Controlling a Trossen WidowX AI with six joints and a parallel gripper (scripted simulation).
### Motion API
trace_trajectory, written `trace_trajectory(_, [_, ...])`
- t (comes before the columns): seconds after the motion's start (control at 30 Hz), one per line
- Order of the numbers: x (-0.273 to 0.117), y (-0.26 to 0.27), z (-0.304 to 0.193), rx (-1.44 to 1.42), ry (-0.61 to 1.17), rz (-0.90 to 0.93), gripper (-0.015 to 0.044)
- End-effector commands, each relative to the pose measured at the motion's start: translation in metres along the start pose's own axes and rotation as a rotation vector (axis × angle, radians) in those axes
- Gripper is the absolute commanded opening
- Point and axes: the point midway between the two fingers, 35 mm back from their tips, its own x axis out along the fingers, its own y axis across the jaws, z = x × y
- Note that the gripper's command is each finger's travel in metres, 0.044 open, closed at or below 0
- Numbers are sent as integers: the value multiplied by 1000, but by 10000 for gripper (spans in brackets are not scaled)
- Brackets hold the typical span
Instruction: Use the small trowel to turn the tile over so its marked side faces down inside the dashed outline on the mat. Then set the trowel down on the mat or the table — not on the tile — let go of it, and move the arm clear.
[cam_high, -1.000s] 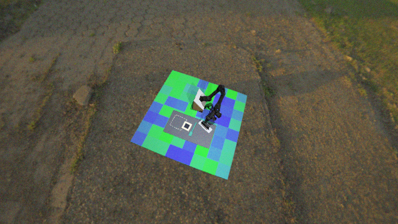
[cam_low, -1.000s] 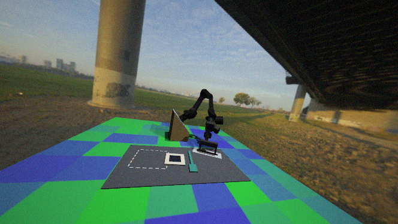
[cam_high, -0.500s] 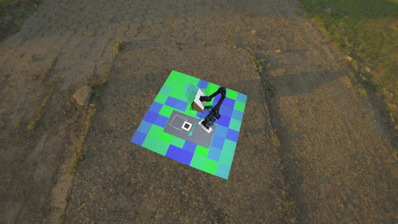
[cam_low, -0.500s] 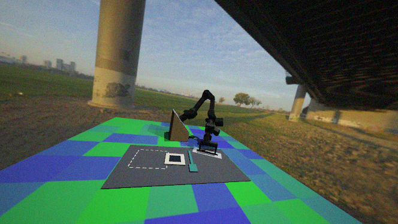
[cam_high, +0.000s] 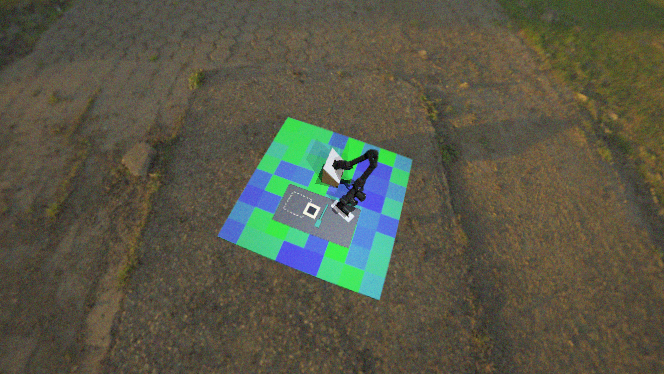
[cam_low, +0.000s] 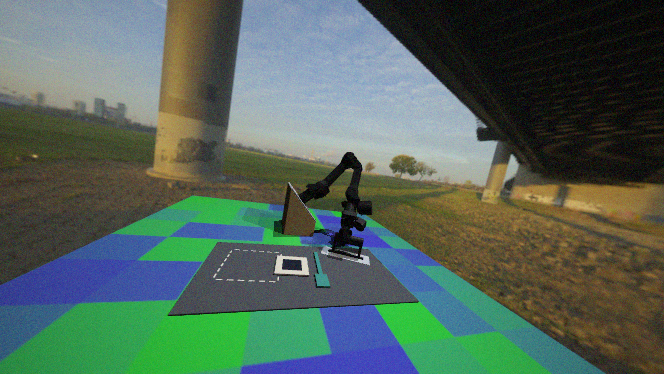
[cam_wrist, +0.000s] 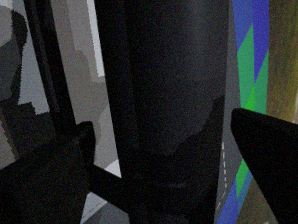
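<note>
The tile (cam_high: 311, 210) (cam_low: 292, 264), white-rimmed with its dark square facing up, lies on the grey mat (cam_high: 340, 236) (cam_low: 350, 295) across the right side of the dashed outline (cam_low: 233, 250). The teal trowel (cam_high: 319, 222) (cam_low: 322, 281) lies flat on the mat just right of the tile, blade toward the front. My gripper (cam_high: 343, 209) (cam_low: 347, 254) (cam_wrist: 163, 124) is open, pointing down low over a white-edged plate, right of the trowel. Tile and trowel are not visible in the wrist view, where a dark cylindrical shape fills the middle; what it is cannot be told.
The white-edged, mirror-like plate (cam_high: 349, 218) (cam_low: 366, 260) lies at the mat's back right, under my gripper. A brown wedge (cam_high: 330, 178) (cam_low: 298, 218) with a pale sloping face stands behind the mat, beside the arm's base. A green and blue patchwork table top surrounds the mat.
</note>
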Motion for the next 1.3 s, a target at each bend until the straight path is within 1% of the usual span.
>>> trace_trajectory(0.0, [7, 1, -1, -4, 2, 4, 300])
trace_trajectory(0.23, [16, 1, -3, -4, 3, 4, 300])
trace_trajectory(0.43, [16, 1, -3, -4, 3, 4, 142])
trace_trajectory(1.13, [16, 1, -3, -4, 3, 4, 3])
trace_trajectory(1.27, [9, -9, -2, -4, 4, 4, 0])
